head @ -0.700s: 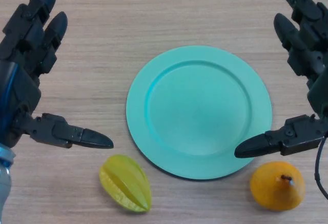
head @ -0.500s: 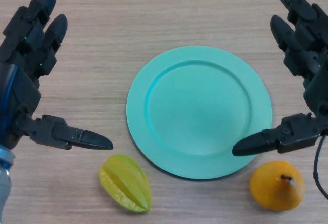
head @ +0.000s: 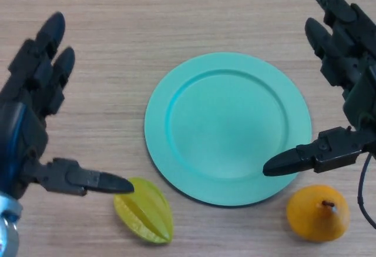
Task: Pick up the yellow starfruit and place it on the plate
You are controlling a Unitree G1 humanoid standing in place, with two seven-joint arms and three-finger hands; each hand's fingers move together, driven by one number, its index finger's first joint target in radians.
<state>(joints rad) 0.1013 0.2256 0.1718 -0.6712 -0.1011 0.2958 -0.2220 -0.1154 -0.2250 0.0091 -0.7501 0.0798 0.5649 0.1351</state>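
Note:
The yellow starfruit [head: 144, 211] lies on the wooden table near the front edge, just left of the teal plate [head: 228, 126], which holds nothing. My left hand [head: 26, 127] hovers open at the left, fingers straight and pointing away. Its thumb [head: 88, 181] reaches right, with the tip over the starfruit's upper left edge. My right hand [head: 352, 86] hangs open at the right side, and its thumb [head: 305, 157] crosses over the plate's lower right rim.
An orange pear-shaped fruit [head: 318, 213] with a small stem sits at the front right, below my right thumb and just off the plate's rim. The table is light wood.
My left hand has moved down toward the front edge, bringing its thumb to the starfruit's top. The right hand has shifted slightly left. The starfruit, plate and orange fruit have not moved.

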